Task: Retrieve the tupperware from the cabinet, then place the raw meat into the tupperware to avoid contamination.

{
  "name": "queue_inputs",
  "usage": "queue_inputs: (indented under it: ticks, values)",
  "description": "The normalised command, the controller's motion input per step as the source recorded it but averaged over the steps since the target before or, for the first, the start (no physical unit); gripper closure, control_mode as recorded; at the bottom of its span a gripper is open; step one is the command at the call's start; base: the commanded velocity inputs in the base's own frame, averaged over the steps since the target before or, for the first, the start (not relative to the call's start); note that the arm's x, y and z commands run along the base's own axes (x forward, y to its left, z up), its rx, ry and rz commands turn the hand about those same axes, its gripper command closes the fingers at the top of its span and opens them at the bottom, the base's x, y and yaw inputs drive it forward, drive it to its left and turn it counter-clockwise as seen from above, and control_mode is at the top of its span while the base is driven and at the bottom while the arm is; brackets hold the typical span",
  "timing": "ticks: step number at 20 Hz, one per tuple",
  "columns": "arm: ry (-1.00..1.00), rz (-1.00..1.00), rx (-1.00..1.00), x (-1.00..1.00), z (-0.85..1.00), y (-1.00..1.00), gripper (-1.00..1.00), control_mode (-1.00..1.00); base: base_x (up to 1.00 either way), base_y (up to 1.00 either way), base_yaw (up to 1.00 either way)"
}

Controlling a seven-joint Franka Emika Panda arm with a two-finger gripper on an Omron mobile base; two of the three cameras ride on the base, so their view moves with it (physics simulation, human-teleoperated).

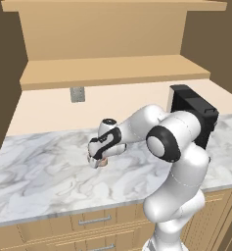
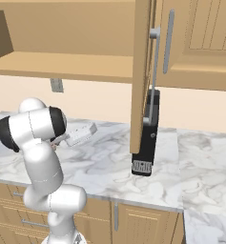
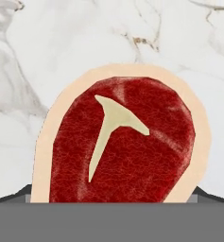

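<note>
We see the raw meat (image 3: 120,142) lying flat on the marble counter (image 1: 44,171), left of the black coffee machine (image 1: 193,115). Our gripper (image 1: 99,161) hangs just over it, jaws spread wide, holding nothing.

Arm's folded forward and low from my base, elbow high, wrist pitched down. Gripper (image 1: 99,161) points straight down just off the surface, jaws at full spread, nothing clamped between them.
</note>
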Motion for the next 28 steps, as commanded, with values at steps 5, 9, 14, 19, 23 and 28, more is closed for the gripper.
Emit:
queue_inputs:
  ticks: [5,9,14,19,23,28]
  values:
    - [-0.01,0.00,0.00,-0.08,0.00,0.00,1.00,-1.00,0.00,0.00,0.00]
    - [-0.01,0.00,0.00,-0.08,0.00,0.00,1.00,-1.00,0.00,0.00,0.00]
    - [0.00,0.00,0.00,-0.07,0.00,0.00,1.00,-1.00,0.00,0.00,0.00]
    - [-0.01,0.00,0.00,-0.10,0.01,0.00,1.00,-1.00,0.00,0.00,0.00]
    - [0.00,0.00,0.00,-0.17,0.12,0.00,1.00,-1.00,0.00,0.00,0.00]
    - [0.00,0.00,0.00,-0.21,0.25,-0.03,1.00,-1.00,0.00,0.00,0.00]
